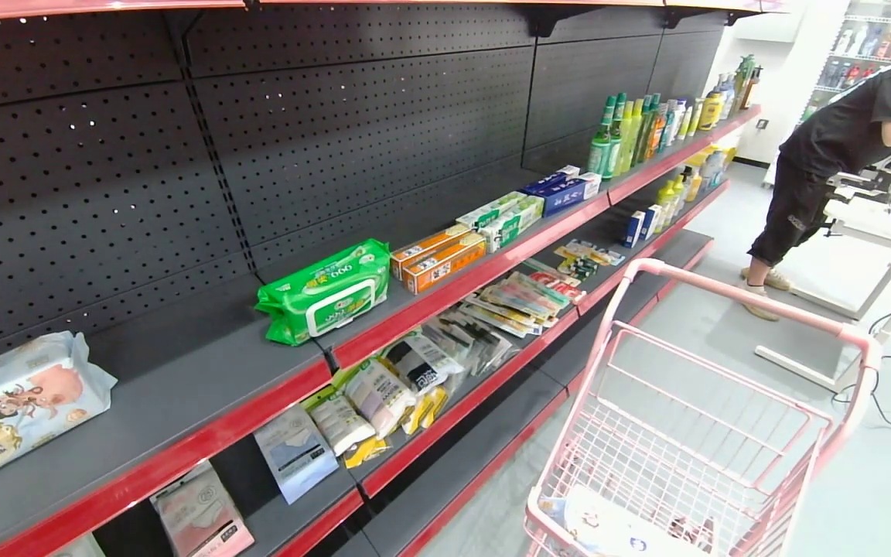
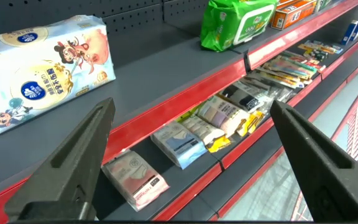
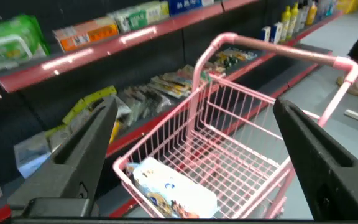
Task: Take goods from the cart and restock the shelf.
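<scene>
Restocking looks to be at the pick-up step, judging by how the arms are set. The right gripper point(image 3: 196, 104) faces the pink wire shopping cart point(image 3: 278, 50) with its two dark fingers spread wide and nothing between them. A spread like that suits a bulky, yielding item. Ahead of it, in the near end of the basket, lies a soft white pack with a cartoon print point(image 3: 173, 190), flat on the wire floor; the head view shows it low in the cart's near corner point(image 1: 608, 530). That pack appears to be the only thing in the cart, so it is likely the next piece to lift. The left gripper point(image 2: 191, 106) is likewise spread and holds nothing. It hovers just out from the dark grey metal shelf with a red front edge point(image 1: 182, 387), perhaps kept clear so the other arm has room. On that shelf a matching cartoon-printed pack point(image 1: 20, 402) lies flat toward the robot's left, and well apart from it to the right sits a green soft pack of wipes point(image 1: 326, 290), with orange cardboard boxes point(image 1: 438, 259) just beyond. The bare stretch between the two soft packs seems the natural place for the next one. On the tier below, flat sachets point(image 1: 384, 387) lie in an overlapping row. The pack will probably sag when pinched, so a grasp across its middle would hold best.
</scene>
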Available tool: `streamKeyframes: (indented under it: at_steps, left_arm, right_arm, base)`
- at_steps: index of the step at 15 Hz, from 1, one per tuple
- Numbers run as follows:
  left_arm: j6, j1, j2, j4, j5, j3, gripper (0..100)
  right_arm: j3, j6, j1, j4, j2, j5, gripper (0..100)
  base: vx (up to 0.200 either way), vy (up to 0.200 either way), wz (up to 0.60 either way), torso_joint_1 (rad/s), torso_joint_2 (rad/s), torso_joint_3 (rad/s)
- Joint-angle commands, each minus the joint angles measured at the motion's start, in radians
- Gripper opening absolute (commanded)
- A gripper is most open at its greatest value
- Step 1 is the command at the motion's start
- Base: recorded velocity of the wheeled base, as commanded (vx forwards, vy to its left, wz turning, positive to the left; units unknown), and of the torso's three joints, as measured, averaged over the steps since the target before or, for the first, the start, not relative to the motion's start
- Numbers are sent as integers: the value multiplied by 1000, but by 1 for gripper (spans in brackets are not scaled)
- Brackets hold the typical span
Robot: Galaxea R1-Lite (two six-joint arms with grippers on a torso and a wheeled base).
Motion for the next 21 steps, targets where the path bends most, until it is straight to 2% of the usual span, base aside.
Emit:
streamKeyframes:
  at_steps: [1, 4, 6, 8, 10, 13, 14, 16, 18, 21]
  left_arm:
    - [0, 0, 1, -1, 0, 0, 100]
    - [0, 0, 1, -1, 0, 0, 100]
    - [0, 0, 1, -1, -1, 0, 100]
    - [0, 0, 1, -1, 0, 0, 100]
    - [0, 0, 1, -1, 0, 0, 100]
    - [0, 0, 1, -1, 0, 0, 100]
    - [0, 0, 1, -1, -1, 0, 100]
    - [0, 0, 1, -1, -1, 0, 100]
    - [0, 0, 1, -1, -1, 0, 100]
    - [0, 0, -1, -1, -1, 0, 100]
  right_arm:
    - [-390, 85, 11, 6, 466, -8, 100]
    - [-380, -19, -68, 4, 699, -141, 100]
    - [-326, -38, -49, -25, 852, -91, 100]
    - [-303, -56, -20, -20, 964, -92, 100]
    - [-318, -107, -41, -6, 1138, -88, 100]
    - [-348, -246, -69, -12, 1306, -11, 100]
    - [-349, -331, -68, -17, 1388, 14, 100]
    - [-351, -420, -55, -17, 1498, 18, 100]
    - [-360, -447, -55, -23, 1564, 21, 100]
    - [-401, -459, 3, -25, 1645, 23, 100]
  base:
    - [0, 0, 0, 0, 0, 0]
    - [0, 0, 0, 0, 0, 0]
    - [0, 0, 0, 0, 0, 0]
    - [0, 0, 0, 0, 0, 0]
    - [0, 0, 0, 0, 0, 0]
    - [0, 0, 0, 0, 0, 0]
    - [0, 0, 0, 0, 0, 0]
    - [0, 0, 0, 0, 0, 0]
    - [0, 0, 0, 0, 0, 0]
    - [0, 0, 0, 0, 0, 0]
